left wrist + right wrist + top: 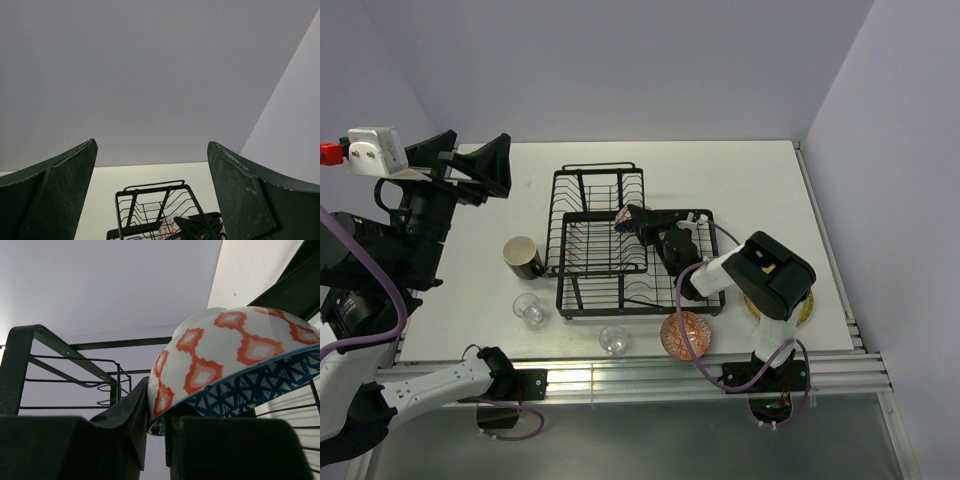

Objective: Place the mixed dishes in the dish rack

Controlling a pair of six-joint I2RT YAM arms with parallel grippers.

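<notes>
Pale grey walls enclose a white tabletop (750, 190), and the dish rack (620, 240) of black wire stands at its middle, a smaller section at the far side and the larger base nearer the arms.

The right end effector (157, 440) reaches over the rack from 4 o'clock and is clamped on the rim of the small blue patterned bowl (225, 360). The bowl is tilted, its white outside with red diamonds turned up and its blue lattice inside facing down. It hangs above the wires about where the two sections meet. Whether it touches them I cannot tell.

The left end effector (480, 165) is raised high at the rack's 10 o'clock. Its fingers stand wide apart with nothing between them.

On the tabletop around the rack:
- The black mug (523, 257) sits just beside it at 9 o'clock, its cream inside showing.
- One clear glass cup (529, 308) is at 7 o'clock.
- A second glass cup (615, 340) is at 6 o'clock, near the front edge.
- The orange-red patterned bowl (686, 333) is at 5 o'clock, just beside the rack's near corner.
- The round yellow plate (805, 312) lies at 4 o'clock, mostly hidden under the right arm.
</notes>
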